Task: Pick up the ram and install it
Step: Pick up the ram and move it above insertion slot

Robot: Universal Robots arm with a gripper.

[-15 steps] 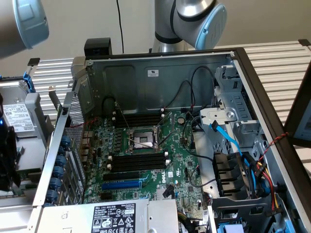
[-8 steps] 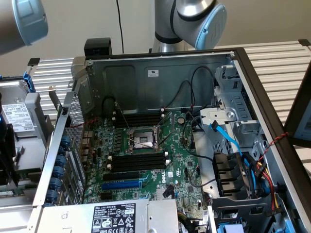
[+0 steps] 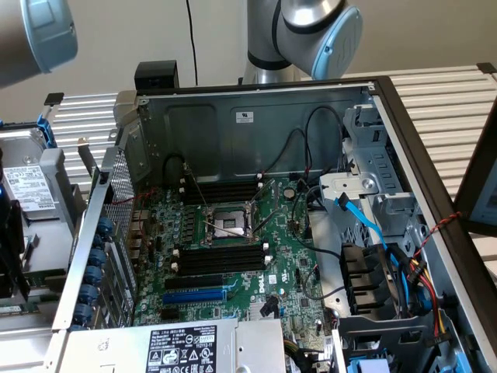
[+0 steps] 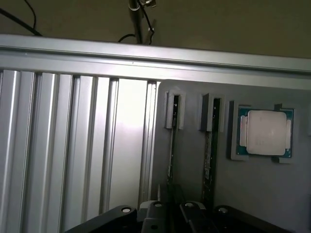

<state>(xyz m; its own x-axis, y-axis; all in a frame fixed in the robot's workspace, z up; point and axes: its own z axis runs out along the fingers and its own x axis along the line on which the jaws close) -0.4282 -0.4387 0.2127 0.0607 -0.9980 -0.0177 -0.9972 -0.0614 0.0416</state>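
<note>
Since the wrist camera looks onto a grey holder (image 4: pixel 252 194) set on the ribbed metal table (image 4: pixel 73 145), the arm is evidently working at the parts supply, not over the computer.

Exterior view, from its left: arm joint (image 3: pixel 35 35) sits high at the edge, off to the side of the open case (image 3: pixel 233 116). The case lies on its side, so the motherboard (image 3: pixel 291 233) faces up for a top-down approach. Black memory slots (image 3: pixel 221 259) flank the processor socket (image 3: pixel 225 224). None carries a green stick, so I judge the install not yet done. Blue cable (image 3: pixel 365 221) runs on the exterior view's right, away from the slots.

Wrist view, in order: table, then holder. The ram (image 4: pixel 171 145) stands on edge in a narrow groove, which keeps its top edge presented for a pinch. A second stick (image 4: pixel 208 145) stands the same way just beside it, not touching. Past that, a processor chip (image 4: pixel 265 132) lies flat in its own recess. Gripper (image 4: pixel 171 209) hangs at the near end of the ram. Cannot tell whether it is apart or clamped on the stick.
</note>
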